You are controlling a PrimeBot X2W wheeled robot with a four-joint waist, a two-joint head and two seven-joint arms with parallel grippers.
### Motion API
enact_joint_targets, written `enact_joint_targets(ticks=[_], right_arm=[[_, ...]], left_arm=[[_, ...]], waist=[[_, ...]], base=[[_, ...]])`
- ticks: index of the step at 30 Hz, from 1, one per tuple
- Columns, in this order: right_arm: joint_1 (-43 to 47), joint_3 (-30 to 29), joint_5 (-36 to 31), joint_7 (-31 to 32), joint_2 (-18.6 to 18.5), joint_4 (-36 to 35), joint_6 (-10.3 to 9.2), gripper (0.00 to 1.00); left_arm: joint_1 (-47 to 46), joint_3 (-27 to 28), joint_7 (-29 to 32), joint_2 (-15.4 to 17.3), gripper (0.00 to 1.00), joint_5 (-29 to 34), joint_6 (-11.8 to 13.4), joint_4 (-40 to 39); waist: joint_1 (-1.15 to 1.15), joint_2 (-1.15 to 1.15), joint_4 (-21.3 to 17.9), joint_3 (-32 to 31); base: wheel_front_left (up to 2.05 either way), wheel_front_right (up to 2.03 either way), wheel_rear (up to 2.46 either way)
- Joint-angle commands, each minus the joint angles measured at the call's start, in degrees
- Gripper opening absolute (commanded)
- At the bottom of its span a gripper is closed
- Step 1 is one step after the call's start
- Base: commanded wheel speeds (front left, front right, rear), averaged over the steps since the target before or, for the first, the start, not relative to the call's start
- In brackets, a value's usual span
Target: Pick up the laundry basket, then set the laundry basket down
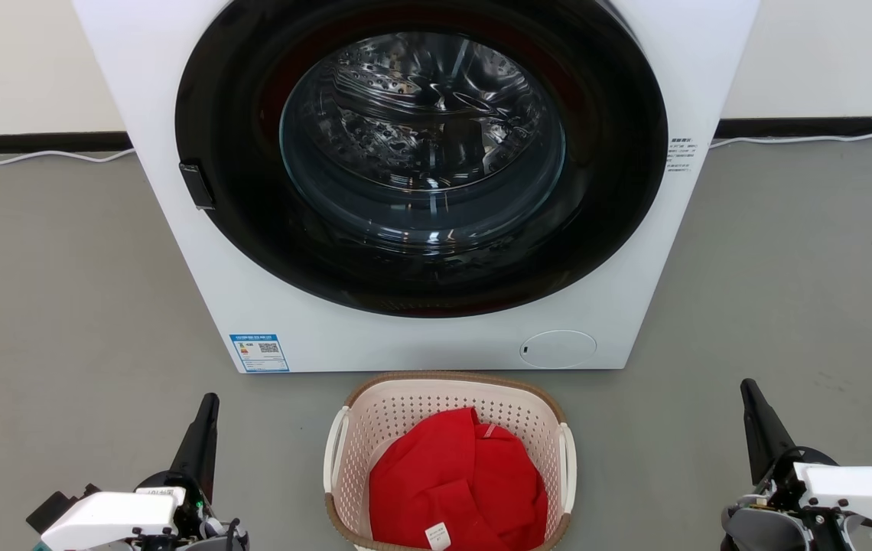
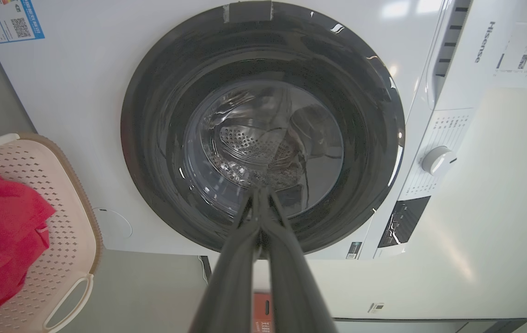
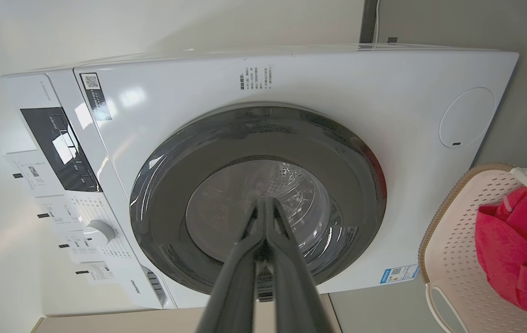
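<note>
Right now both pincers are clenched on nothing. My left pincer [image 1: 209, 405] and right pincer [image 1: 751, 394] each have their fingers pressed together at the tips, and both hover above the floor [image 1: 61, 306]. The laundry basket [image 1: 405, 413] sits on the floor between them, inboard of each and well apart from both, its far rim about level with the fingertips.

Nothing is gripped, so I judge the pick-up not yet begun. To do it well I'd release both pincers first. Then I'd bring each one inward to the white handle on its own side, left handle [image 1: 335, 451] and right handle [image 1: 567, 459]. I'd close both at matching height so the basket rises level. The red cloth [image 1: 455, 482] heaped inside looks light, so I expect little tilt.

Beyond the fingertips stands the washing machine [image 1: 405, 344], its front just past the basket's far rim. I'd lift straight up, not forward.
</note>
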Motion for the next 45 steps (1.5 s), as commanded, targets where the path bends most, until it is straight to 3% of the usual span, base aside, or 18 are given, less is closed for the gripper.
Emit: enact_joint_targets(ticks=[1,12,13,14,15,23,27,36,45], right_arm=[[-2.37,1.09,0.37,0.58,-0.42,-1.77,0.42,0.0],[-2.37,1.09,0.37,0.58,-0.42,-1.77,0.42,0.0],[0.0,0.0,0.0,0.0,0.0,0.02,0.0,1.0],[0.2,0.07,-0.02,-0.03,0.02,0.3,0.0,0.0],[0.71,0.13,-0.03,-0.02,0.19,1.1,-0.03,1.0],[1.88,0.83,-0.37,-1.12,0.37,0.87,-0.01,1.0],[2.16,1.37,-1.03,-1.8,0.24,0.3,0.01,1.0],[2.32,2.24,-4.29,-3.32,0.03,-0.73,0.04,1.0],[2.06,3.15,-10.82,-4.83,-0.34,-1.48,0.07,1.0]], left_arm=[[-3.21,1.76,0.36,0.81,0.0,-0.29,-0.42,-1.66],[-3.21,1.76,0.35,0.81,0.0,-0.29,-0.42,-1.66],[0.0,0.0,-0.01,0.0,1.0,0.0,0.0,0.02],[0.17,-0.03,-0.11,-0.1,0.0,0.0,0.01,0.38],[0.68,-0.06,-0.1,-0.28,1.0,0.01,0.01,1.2],[1.79,-0.89,-1.24,-0.44,1.0,-0.1,0.0,1.15],[2.08,-1.22,-1.91,-0.4,1.0,-0.02,-0.02,0.65],[2.29,-1.76,-3.42,-0.31,1.0,0.85,-0.05,-0.36],[2.17,-1.69,-4.94,-0.21,1.0,6.03,-0.08,-0.57]], waist=[[0.0,0.0,0.0,0.0],[0.0,0.0,0.0,0.0],[0.0,0.0,0.0,0.0],[0.0,0.0,0.0,0.0],[0.0,0.0,0.0,0.01],[0.13,0.0,0.03,-0.05],[0.02,0.0,0.01,0.03],[0.01,0.0,-0.02,0.04],[0.0,0.0,0.01,-0.04]], base=[[0.0,0.0,0.0],[0.0,0.0,0.0],[0.0,0.0,0.0],[0.0,0.0,0.0],[0.0,0.0,0.0],[0.0,0.0,0.0],[0.0,0.0,0.0],[0.0,0.0,0.0],[0.0,0.0,0.0]])
